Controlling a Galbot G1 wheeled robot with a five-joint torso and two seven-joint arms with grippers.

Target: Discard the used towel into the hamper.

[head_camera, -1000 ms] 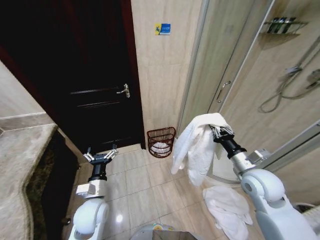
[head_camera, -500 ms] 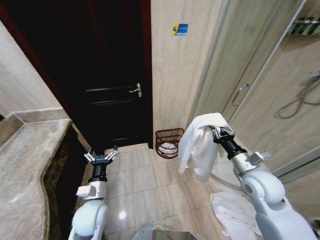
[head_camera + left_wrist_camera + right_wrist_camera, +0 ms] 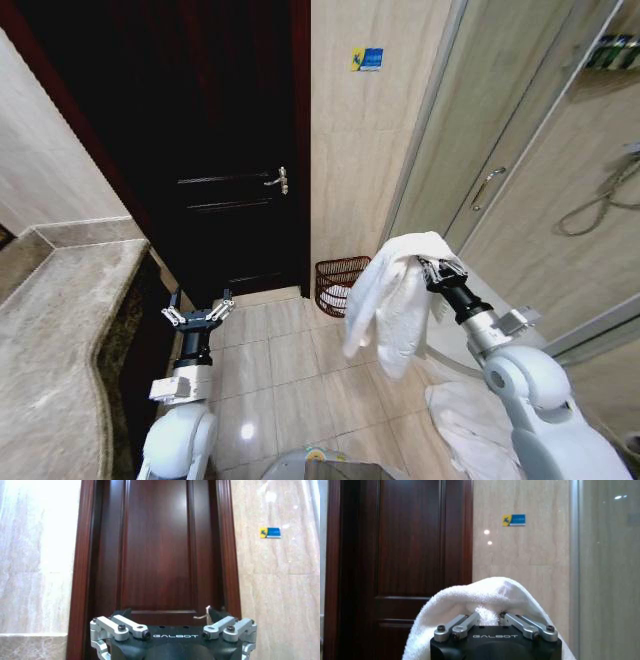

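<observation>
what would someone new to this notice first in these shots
The eye goes first to the white towel hanging in folds from the right gripper, held up in front of the glass shower door. Behind it, on the floor against the beige tiled wall, stands the hamper, a reddish-brown wire basket with something white inside. The left gripper is open and empty, facing the dark wooden door.
</observation>
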